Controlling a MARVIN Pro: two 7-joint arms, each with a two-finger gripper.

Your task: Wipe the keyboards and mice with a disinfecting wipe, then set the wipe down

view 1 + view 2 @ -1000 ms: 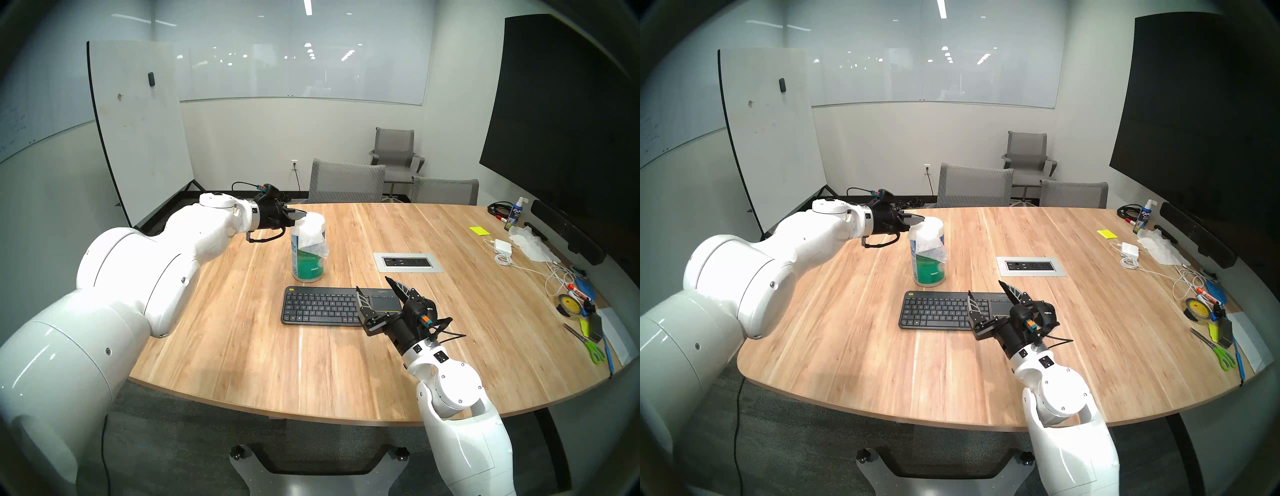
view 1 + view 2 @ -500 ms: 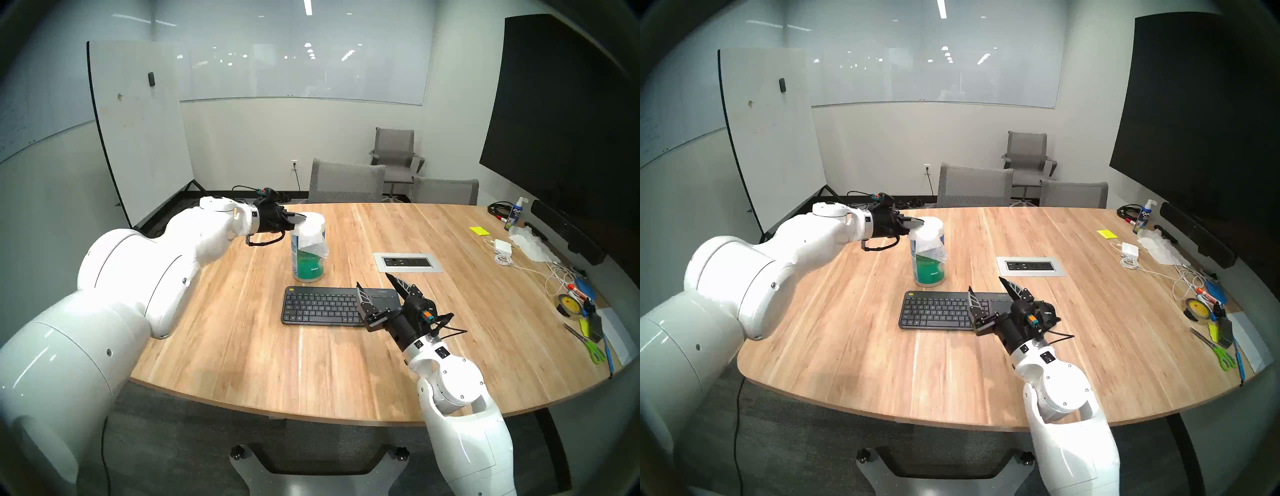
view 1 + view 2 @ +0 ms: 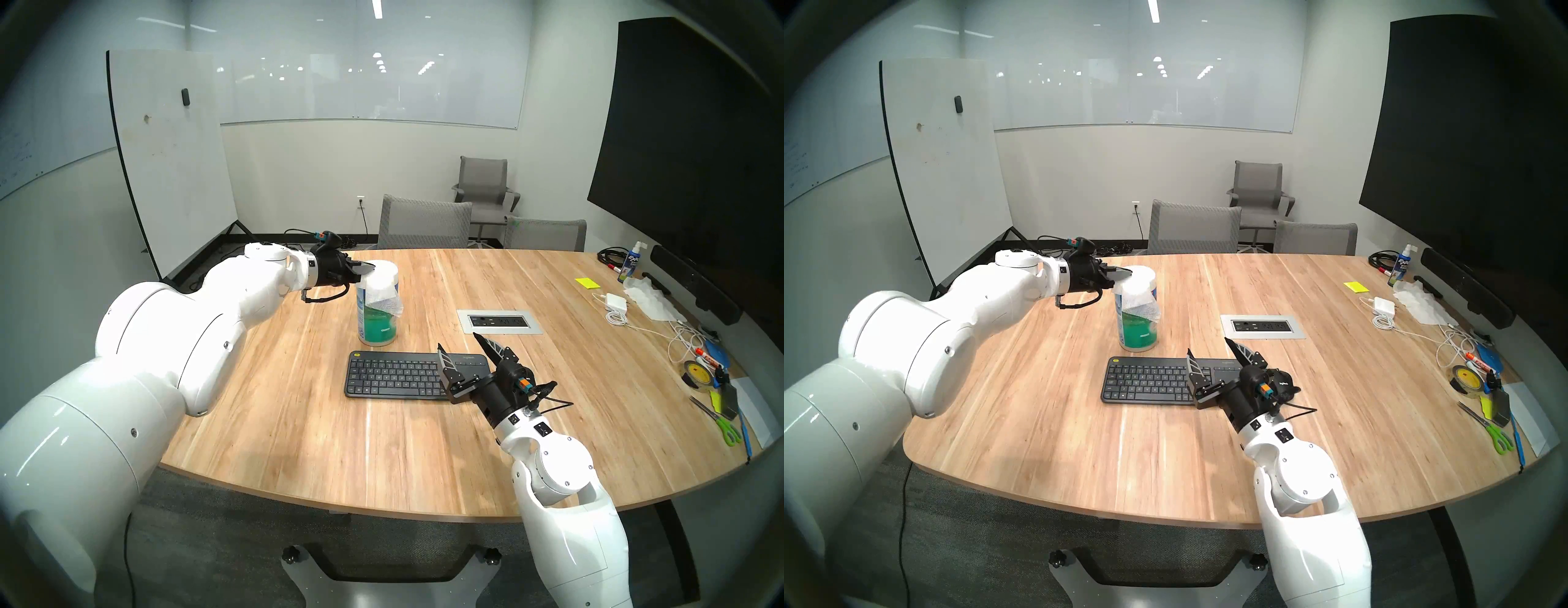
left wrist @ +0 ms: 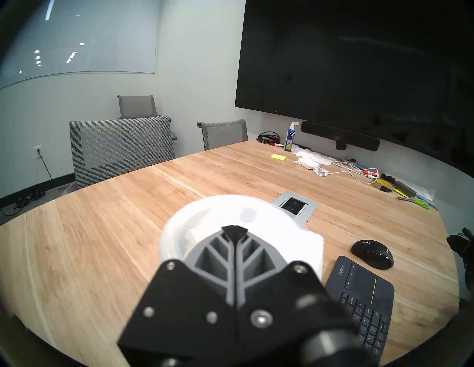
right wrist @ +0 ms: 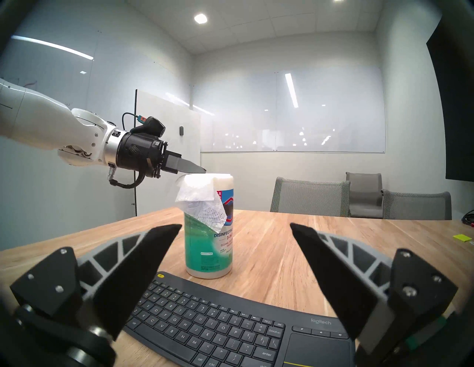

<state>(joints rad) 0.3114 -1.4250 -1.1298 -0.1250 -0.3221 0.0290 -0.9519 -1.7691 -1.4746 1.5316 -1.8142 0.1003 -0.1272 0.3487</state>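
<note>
1. Right gripper [image 5: 236, 230], jaws spread, hovered over the "logitech" keyboard [image 5: 230, 325] on the bench [image 3: 424, 446].
2. Mouse [image 4: 372, 253] lay beside the keyboard's touchpad end.
3. Canister [image 5: 209, 246] read "DISINFECTING", partly covered by the draped wipe [image 5: 202, 202].
4. Left gripper [image 5: 202, 169], jaws pressed together, sat at the canister's top; whether it pinched the wipe was unclear.

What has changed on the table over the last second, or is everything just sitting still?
Almost nothing. The left gripper stays shut at the top of the wipe canister, where the wipe hangs down its side as before; whether the fingers pinch the wipe cannot be seen. The right gripper stays open above the touchpad end of the keyboard, barely shifted. The canister, keyboard and mouse have not moved.
</note>
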